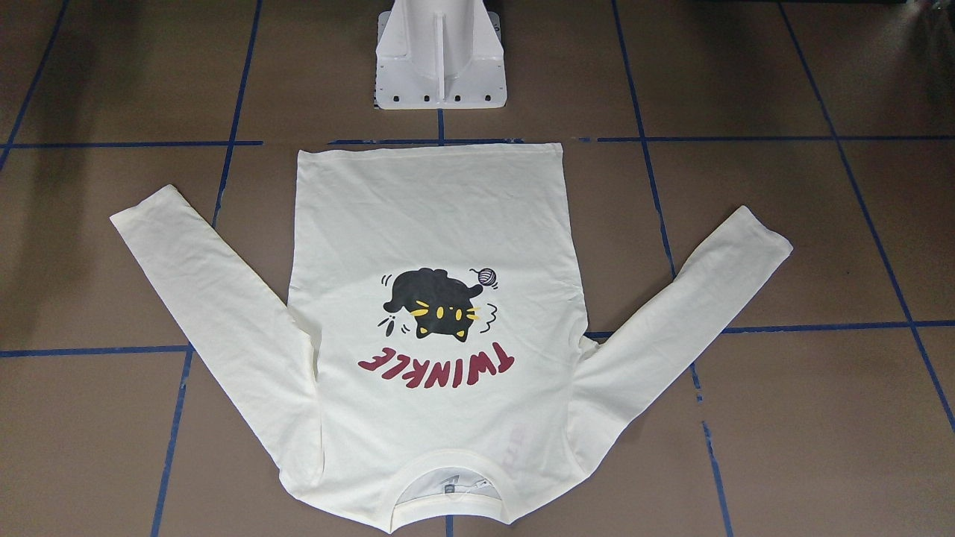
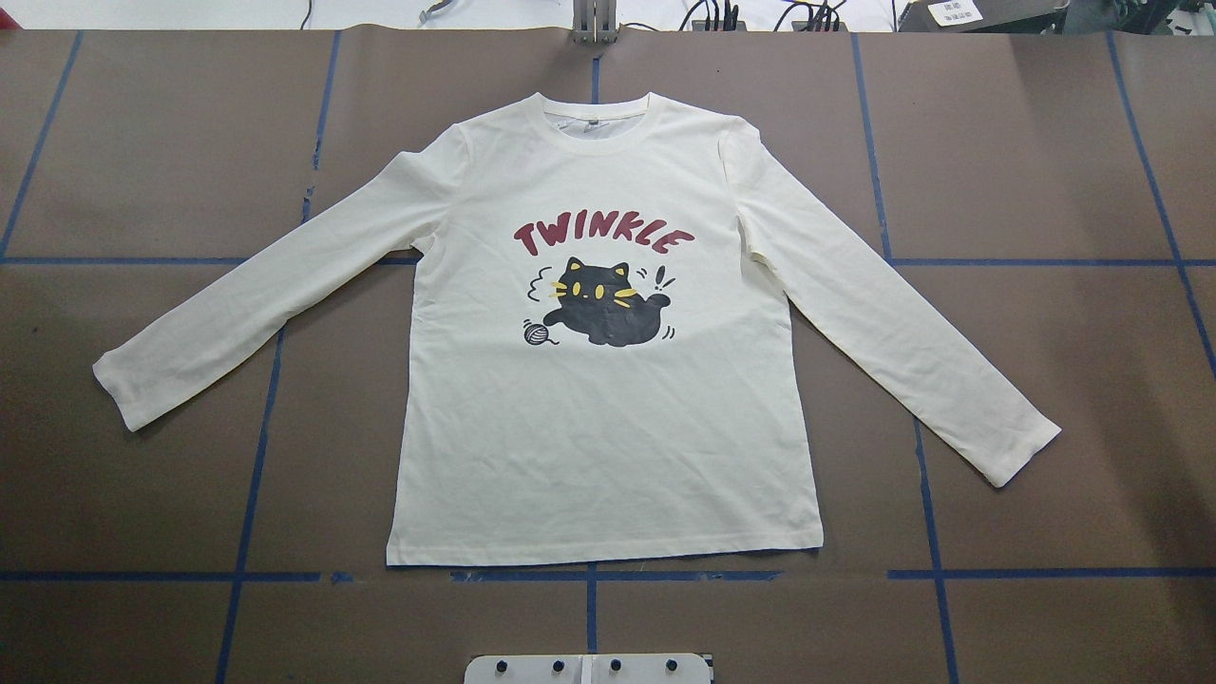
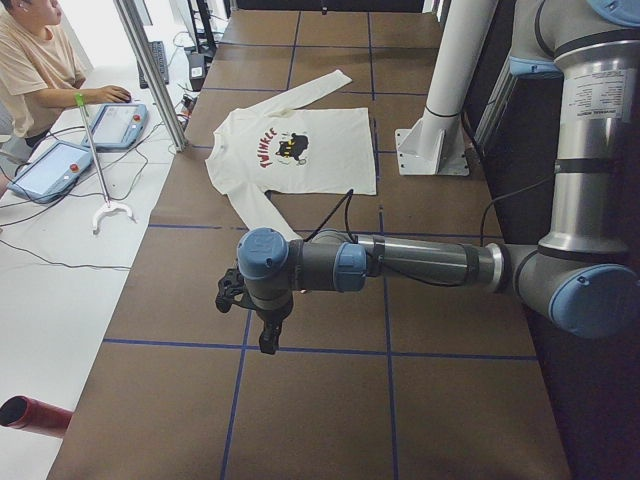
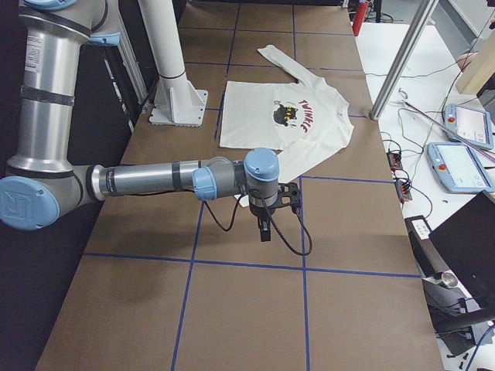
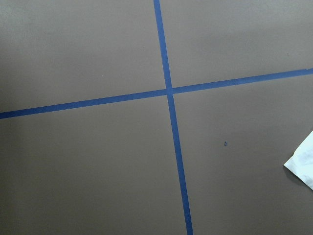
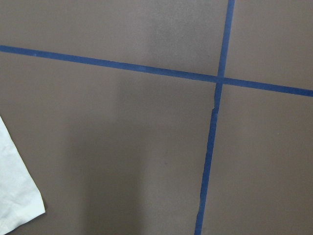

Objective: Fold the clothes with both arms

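One cream T-shirt (image 2: 608, 446) lies flat, print up, on the brown table (image 2: 1045, 142), sleeves spread. In the left side view the left gripper (image 3: 266, 338) hangs over the table past the near sleeve. In the right side view the right gripper (image 4: 264, 232) does too. Each one gapes wide.

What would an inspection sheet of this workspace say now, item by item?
Surface: brown table with a blue tape grid, flat.
Job's things: T-shirt lies flat, print up, both sleeves spread, not yet folded.
Clutter: nothing seen.
Grippers: left gripper and right gripper hang over bare table, off the shirt; the jaws are wide open.
Cables: a black cable loops below the right wrist.
Surroundings: white pedestal; a person sits by two pendants.
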{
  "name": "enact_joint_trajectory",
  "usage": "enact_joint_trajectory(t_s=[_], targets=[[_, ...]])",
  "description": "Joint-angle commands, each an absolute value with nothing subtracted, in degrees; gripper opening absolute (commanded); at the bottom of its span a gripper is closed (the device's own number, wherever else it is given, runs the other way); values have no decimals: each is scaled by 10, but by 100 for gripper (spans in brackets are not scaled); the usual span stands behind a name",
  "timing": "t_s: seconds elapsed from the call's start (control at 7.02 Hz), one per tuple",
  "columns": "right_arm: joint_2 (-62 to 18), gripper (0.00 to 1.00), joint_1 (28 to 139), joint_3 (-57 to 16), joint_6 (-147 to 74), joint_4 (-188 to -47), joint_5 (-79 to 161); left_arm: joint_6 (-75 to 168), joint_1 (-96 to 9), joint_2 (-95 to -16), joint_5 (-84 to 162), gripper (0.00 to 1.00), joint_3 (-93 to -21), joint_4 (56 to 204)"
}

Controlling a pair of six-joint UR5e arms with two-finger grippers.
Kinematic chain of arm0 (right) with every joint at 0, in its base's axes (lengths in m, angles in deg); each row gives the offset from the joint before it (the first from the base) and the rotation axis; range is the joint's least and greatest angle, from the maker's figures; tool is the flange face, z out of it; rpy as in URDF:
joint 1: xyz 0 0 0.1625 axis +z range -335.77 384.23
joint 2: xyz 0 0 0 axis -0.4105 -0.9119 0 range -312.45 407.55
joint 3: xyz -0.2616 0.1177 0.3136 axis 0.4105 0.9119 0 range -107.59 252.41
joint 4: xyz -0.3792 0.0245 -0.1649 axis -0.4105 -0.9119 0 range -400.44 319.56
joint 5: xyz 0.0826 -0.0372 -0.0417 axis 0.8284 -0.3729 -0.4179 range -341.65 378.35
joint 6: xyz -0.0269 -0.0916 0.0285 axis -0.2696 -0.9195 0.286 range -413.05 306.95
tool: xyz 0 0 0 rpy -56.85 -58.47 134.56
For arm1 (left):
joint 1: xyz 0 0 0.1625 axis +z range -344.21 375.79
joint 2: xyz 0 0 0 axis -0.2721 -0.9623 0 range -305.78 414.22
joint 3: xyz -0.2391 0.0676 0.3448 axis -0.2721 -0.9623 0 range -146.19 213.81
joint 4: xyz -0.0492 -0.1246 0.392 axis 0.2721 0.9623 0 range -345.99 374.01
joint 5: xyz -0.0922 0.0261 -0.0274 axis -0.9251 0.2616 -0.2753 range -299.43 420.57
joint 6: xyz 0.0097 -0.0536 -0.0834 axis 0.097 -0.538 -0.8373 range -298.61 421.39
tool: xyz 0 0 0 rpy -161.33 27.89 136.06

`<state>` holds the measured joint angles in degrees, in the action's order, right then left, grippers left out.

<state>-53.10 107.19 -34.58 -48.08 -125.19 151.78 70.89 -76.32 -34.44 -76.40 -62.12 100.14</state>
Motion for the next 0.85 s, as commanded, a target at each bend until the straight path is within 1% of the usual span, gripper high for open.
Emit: enact_joint_trajectory(t_s=[0.0,0.28,0.43,0.57,0.71], targets=[[-534,100,1075,-346,-480,-1251,1517,707,-762,-344,-785,100,-628,1001],[-535,100,1074,-348,-477,-1250,1528,707,-762,-343,-779,100,-632,1002],[-536,100,1070,-349,-477,-1225,1566,707,-762,-343,-783,100,-632,1001],[-539,100,1035,-348,-466,-1184,1589,707,-763,-343,-785,100,-631,1001],[-540,100,988,-348,-394,-1141,1593,708,-763,-342,-785,100,-632,1002]])
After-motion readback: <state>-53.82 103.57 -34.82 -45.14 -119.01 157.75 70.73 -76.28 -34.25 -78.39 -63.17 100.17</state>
